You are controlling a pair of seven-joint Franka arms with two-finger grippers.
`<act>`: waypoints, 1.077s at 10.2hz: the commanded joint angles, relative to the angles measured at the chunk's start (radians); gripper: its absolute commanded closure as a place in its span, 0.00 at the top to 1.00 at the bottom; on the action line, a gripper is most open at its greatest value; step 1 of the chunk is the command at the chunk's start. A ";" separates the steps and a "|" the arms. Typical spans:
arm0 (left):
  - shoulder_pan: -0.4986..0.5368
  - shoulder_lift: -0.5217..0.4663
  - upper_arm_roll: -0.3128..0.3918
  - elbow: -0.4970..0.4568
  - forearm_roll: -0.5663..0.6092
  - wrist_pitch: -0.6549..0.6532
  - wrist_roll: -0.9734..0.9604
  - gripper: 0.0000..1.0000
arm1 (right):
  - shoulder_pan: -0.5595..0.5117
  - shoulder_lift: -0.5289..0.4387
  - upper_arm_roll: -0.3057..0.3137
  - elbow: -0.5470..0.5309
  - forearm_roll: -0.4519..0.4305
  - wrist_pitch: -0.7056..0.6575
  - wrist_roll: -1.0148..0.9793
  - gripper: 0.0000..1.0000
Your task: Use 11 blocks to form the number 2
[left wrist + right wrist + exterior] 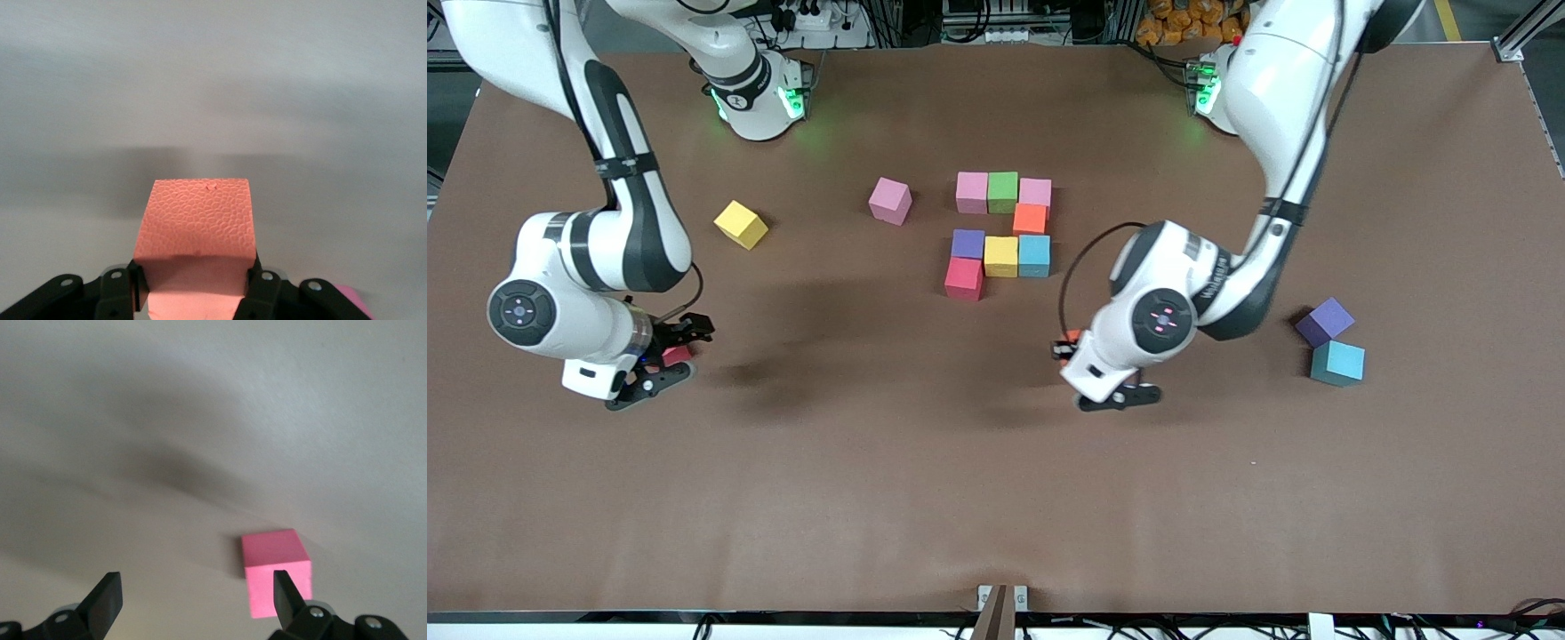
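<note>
Nearest the front camera, a teal block (1338,363) touches a purple one (1325,321) at its 11 o'clock, at the left arm's end of the table (996,498). The unfinished number 2 (1001,233) sits mid-table: pink, green, pink across the top, orange below the last, then purple, yellow, light blue, with a red cube (964,277) at 6 o'clock of the purple. A loose pink block (890,200) and a yellow block (740,224) lie off at its 9 o'clock. Nothing blocks the figure.

The left wrist view shows the left tool (197,293) clamped on a pebbled orange block (197,213), above the table at 5 o'clock of the figure. The right tool (671,356) is spread wide at a red block (678,355), which its wrist view shows beside one finger (287,597).
</note>
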State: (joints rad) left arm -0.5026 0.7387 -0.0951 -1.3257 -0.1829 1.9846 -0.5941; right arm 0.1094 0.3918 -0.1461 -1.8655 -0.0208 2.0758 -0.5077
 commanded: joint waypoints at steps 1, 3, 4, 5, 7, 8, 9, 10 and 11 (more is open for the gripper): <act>-0.085 0.073 0.055 0.118 -0.093 0.003 0.002 0.07 | -0.081 0.005 0.011 -0.012 -0.014 0.010 -0.127 1.00; -0.178 0.080 0.168 0.125 -0.284 0.061 -0.006 0.07 | -0.132 0.030 0.011 -0.020 -0.005 0.041 -0.218 1.00; -0.230 0.088 0.246 0.126 -0.367 0.065 -0.015 0.07 | -0.137 0.030 0.013 -0.052 -0.004 0.088 -0.219 1.00; -0.259 0.096 0.294 0.126 -0.413 0.066 -0.015 0.07 | -0.145 0.030 0.013 -0.082 -0.004 0.140 -0.225 1.00; -0.277 0.110 0.301 0.126 -0.421 0.088 -0.016 0.07 | -0.157 0.030 0.014 -0.136 0.008 0.231 -0.232 1.00; -0.272 0.105 0.304 0.123 -0.421 0.086 -0.016 0.07 | -0.157 0.033 0.013 -0.152 0.047 0.262 -0.256 1.00; -0.264 0.099 0.305 0.122 -0.420 0.077 -0.018 0.07 | -0.163 0.050 0.013 -0.159 0.077 0.292 -0.297 1.00; -0.255 0.082 0.314 0.118 -0.415 0.072 -0.018 0.07 | -0.172 0.070 0.013 -0.164 0.100 0.305 -0.323 1.00; -0.249 0.074 0.327 0.117 -0.408 0.056 -0.018 0.07 | -0.174 0.074 0.013 -0.165 0.116 0.311 -0.339 1.00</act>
State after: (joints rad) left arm -0.7561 0.8264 0.2065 -1.2214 -0.5781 2.0674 -0.5962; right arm -0.0380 0.4576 -0.1475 -2.0208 0.0589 2.3643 -0.7974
